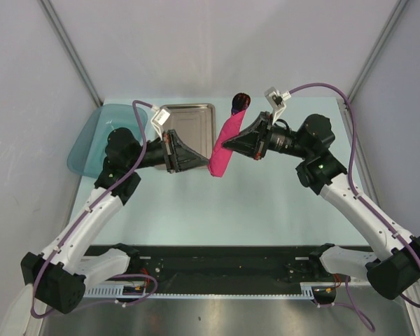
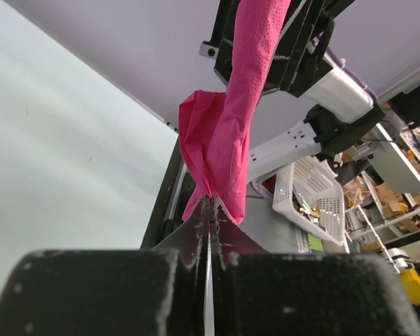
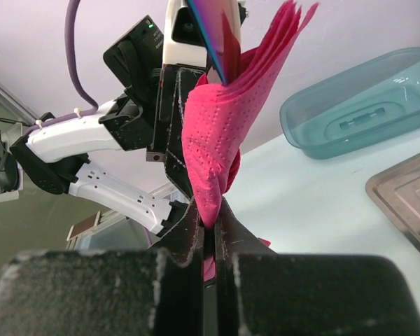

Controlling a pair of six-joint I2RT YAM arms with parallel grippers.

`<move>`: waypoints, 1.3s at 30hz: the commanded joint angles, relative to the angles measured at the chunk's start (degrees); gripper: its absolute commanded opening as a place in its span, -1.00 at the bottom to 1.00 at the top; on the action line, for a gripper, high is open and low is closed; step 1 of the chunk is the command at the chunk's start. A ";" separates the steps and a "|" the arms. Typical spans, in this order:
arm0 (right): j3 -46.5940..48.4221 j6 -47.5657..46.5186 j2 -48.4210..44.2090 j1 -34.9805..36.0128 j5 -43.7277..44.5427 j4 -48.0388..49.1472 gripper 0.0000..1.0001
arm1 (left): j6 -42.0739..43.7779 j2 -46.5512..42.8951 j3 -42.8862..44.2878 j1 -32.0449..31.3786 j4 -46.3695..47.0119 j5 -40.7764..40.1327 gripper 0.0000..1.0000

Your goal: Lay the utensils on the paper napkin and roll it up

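Left arm (image 1: 91, 210): white shells on the long links, round black joint housings, a small green light.
Right arm (image 1: 357, 206): same white and black, with its own green light.
Cables (image 1: 322, 85): purple, one running along each arm.
Left gripper (image 1: 207, 163): black, wedge-shaped, scuffed matte fingers.
Right gripper (image 1: 225, 145): black, same wedge shape.
Wrist cameras (image 1: 161, 117): white brackets.
Bases (image 1: 52, 283): black blocks.

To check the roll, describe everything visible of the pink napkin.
The paper napkin is thin magenta-pink paper with embossed dots, rolled into a slim slanted tube beside the steel tray. The left hand pinches its lower end, the right hand its middle. Loose layers fan at the upper end, where a dark utensil tip pokes out.
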 commanded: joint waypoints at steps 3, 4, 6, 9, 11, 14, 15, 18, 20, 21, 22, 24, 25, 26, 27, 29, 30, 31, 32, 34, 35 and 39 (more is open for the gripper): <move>4.51 0.32 -1.37 0.42 -0.01 4.02 -1.00 | -16.13 1.90 -8.21 4.03 16.21 2.84 -1.00; 4.60 0.41 -1.37 0.42 -0.10 4.19 -1.00 | -18.51 2.34 -11.01 4.22 18.76 3.01 -1.00; 4.95 1.02 -1.20 0.42 -0.10 5.07 -1.00 | -23.27 2.87 -12.96 3.87 23.61 3.10 -1.00; 5.39 1.12 -0.93 0.33 -0.19 5.51 -1.00 | -25.04 3.49 -14.64 3.34 25.20 3.72 -1.00; 5.48 0.85 -0.84 0.42 -0.10 5.16 -1.00 | -24.69 3.14 -14.73 3.25 25.38 3.89 -0.93; 5.39 -0.02 -0.93 0.42 0.16 4.20 -1.00 | -20.23 1.56 -13.07 3.95 20.32 4.33 -0.48; 5.39 -0.64 -1.02 0.42 0.34 3.85 -1.00 | -17.94 0.69 -12.37 5.43 17.50 4.25 -0.19; 4.86 -1.61 -1.28 0.33 0.95 2.18 -1.00 | -6.79 -2.04 -8.16 10.18 8.96 4.15 0.14; 4.60 -1.78 -1.11 0.42 1.22 1.83 -1.00 | -3.53 -2.48 -5.78 11.68 8.25 5.12 0.27; 4.60 -1.70 -0.93 0.51 1.31 1.65 -1.00 | -1.07 -2.49 -1.94 11.60 6.68 5.47 0.32; 4.51 -1.70 -0.67 0.59 1.31 1.56 -1.00 | 6.09 -2.40 0.28 11.51 0.48 4.35 0.49; 4.60 -1.52 -0.14 0.86 1.22 1.73 -1.00 | 12.28 -2.31 4.84 10.29 -4.04 2.50 0.58; 4.60 -1.26 -0.05 1.03 1.22 2.00 -1.00 | 15.36 -2.05 5.74 9.76 -5.54 2.49 0.59; 4.60 -1.26 0.12 1.38 1.22 2.09 -1.00 | 16.35 -1.18 6.70 8.97 -6.25 2.40 0.61; 4.60 -1.17 0.12 1.56 1.22 2.00 -1.00 | 17.40 -0.56 8.54 8.70 -7.04 2.14 0.62; 4.51 -1.26 0.39 2.00 1.31 1.74 -1.00 | 17.41 0.93 10.05 7.65 -8.19 1.53 0.72; 4.42 -1.26 0.47 2.26 1.57 1.65 -1.00 | 17.50 2.33 11.62 7.12 -8.45 1.78 0.72; 4.42 -1.26 0.47 2.35 1.66 1.65 -1.00 | 17.41 2.78 11.98 6.42 -7.41 2.39 0.71; 4.34 -1.08 0.56 2.53 1.92 1.65 -1.00 | 17.15 3.05 12.16 4.76 -6.36 2.84 0.71; 4.33 -0.82 1.00 2.62 2.18 2.17 -1.00 | 18.02 3.49 11.81 2.38 -5.90 1.88 0.69; 4.42 -0.30 1.09 2.70 2.27 2.52 -1.00 | 18.72 3.93 11.99 0.28 -6.52 1.00 0.64; 4.60 -0.03 1.53 3.05 2.36 2.96 -1.00 | 16.98 5.16 10.59 -3.42 -4.69 0.20 0.43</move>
